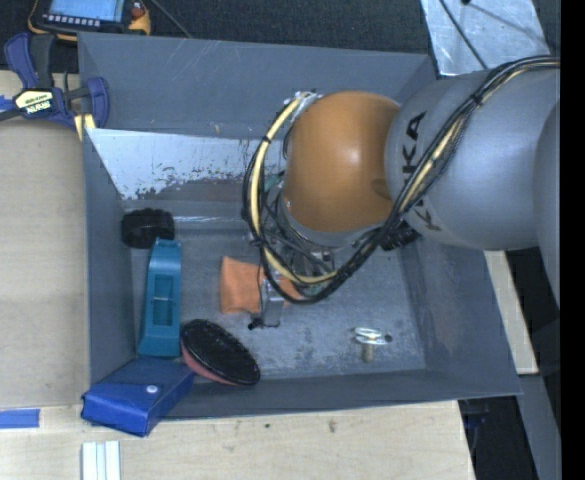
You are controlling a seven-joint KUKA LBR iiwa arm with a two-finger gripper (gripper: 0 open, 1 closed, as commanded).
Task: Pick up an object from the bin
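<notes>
Gripper (266,313) is lowered near the centre of the bin (312,356), over an orange piece (235,283). How far it is open cannot be told, nor whether anything is held. The orange piece is flat, roughly square, and lies on the grey speckled floor. By the left wall lie a blue dispenser (161,298) and a black cylinder (147,228). A black round brush (220,352) lies at the near edge.

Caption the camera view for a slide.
Gripper over an orange block, with a blue dispenser and black round brush nearby.
</notes>
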